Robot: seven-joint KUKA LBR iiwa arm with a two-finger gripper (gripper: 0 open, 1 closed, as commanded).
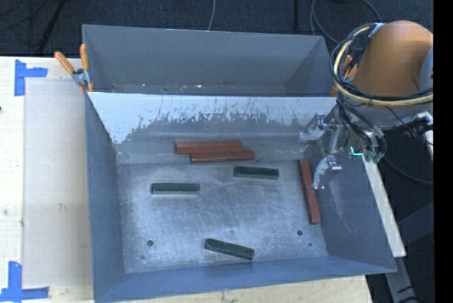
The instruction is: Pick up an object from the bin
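Against the right wall of the grey metal bin [212, 68], my gripper [323, 170] hangs over the far end of a slim red-brown bar, seemingly wooden [311, 204]. The bar lies on the floor along that wall, its long axis running far-to-near and leaning slightly rightward. Whether the pincer is released or clenched, I cannot tell.

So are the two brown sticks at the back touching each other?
Touching. The camera view shows the farther brown stick and the nearer brown stick lying side by side, their long edges together with no gap between them.
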